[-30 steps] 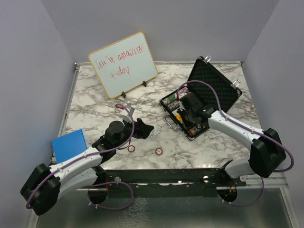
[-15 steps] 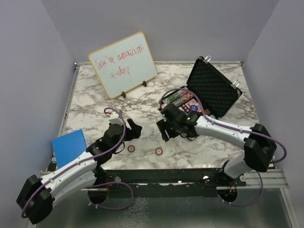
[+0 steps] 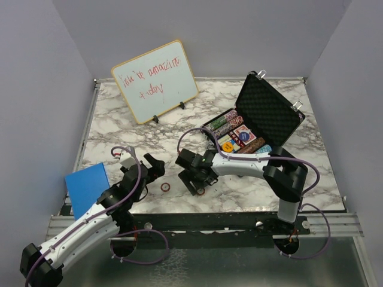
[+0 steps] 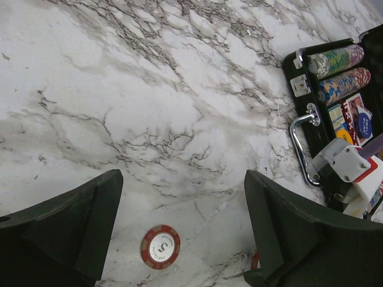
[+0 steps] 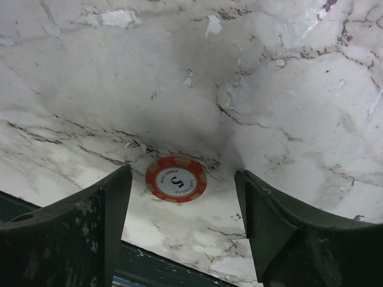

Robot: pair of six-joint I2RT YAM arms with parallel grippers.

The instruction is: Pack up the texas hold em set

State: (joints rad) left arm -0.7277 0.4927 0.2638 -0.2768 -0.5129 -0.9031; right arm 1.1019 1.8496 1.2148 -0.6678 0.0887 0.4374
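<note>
Briefcase lies open — black foam lid, chip rows inside — left jaws and right jaws both wide.

A wood-framed whiteboard with red writing stands tilted at the far left of the marble table. A blue block sits at its near left edge.

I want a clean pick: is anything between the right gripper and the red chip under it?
Nothing visible. The red chip lies flat on the bare marble table, alone between the open fingers of the right gripper. The second chip lies apart, by the left gripper.
</note>
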